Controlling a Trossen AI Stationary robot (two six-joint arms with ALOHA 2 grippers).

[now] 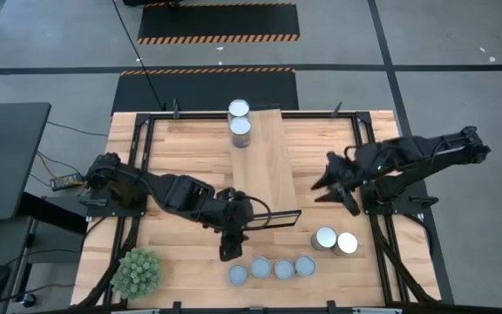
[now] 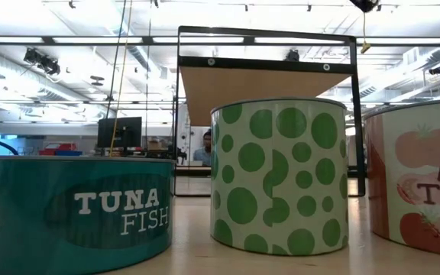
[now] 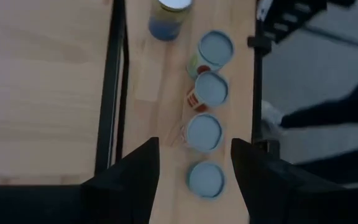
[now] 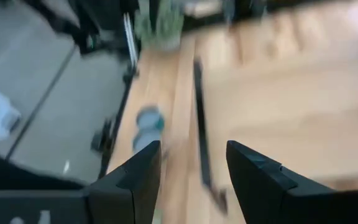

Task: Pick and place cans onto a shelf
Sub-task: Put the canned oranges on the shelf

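Left jaws (image 1: 226, 254): spread, empty.
Nearest can (image 1: 238, 275): at their five o'clock.
Right jaws (image 1: 336, 197): spread, farther.

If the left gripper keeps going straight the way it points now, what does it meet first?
Most likely the nearest can in the row of four cans on the table's front edge. The left gripper is open, with that can lying between its fingers in the wrist view, though the height above it is unclear.
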